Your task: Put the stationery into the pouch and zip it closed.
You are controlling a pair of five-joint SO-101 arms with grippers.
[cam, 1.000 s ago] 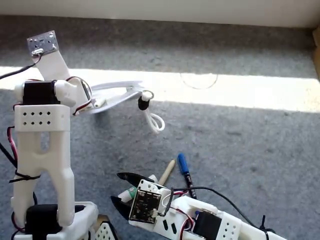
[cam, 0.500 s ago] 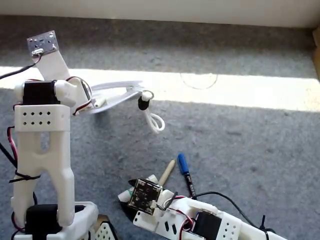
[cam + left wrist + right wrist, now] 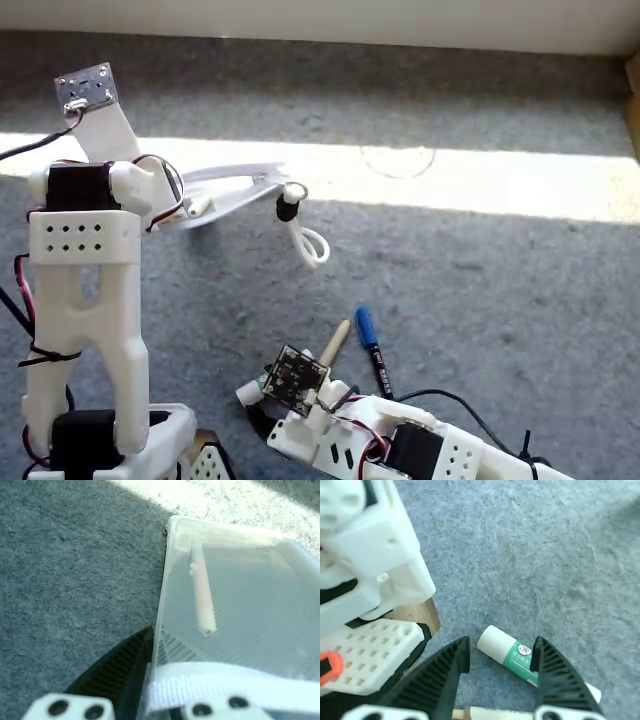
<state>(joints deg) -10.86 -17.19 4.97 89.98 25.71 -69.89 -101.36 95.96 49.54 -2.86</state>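
Right hand point(image 3: 501, 646) spread over the glue stick point(image 3: 517, 656), left hand point(image 3: 152, 675) clamped on the pouch point(image 3: 240, 610).
The right hand hangs low over the grey tabletop point(image 3: 500, 290), jaws apart, the green-and-white glue stick lying between them, ungripped; a wooden pencil point(image 3: 335, 342) and a blue pen point(image 3: 368, 340) lie just beside this hand. The left hand grips the clear pouch's edge; a pale stick point(image 3: 202, 597) lies inside.

Pouch point(image 3: 240, 610) in left pincer point(image 3: 152, 645); glue stick point(image 3: 512, 656) between right pincer point(image 3: 501, 642) jaws.
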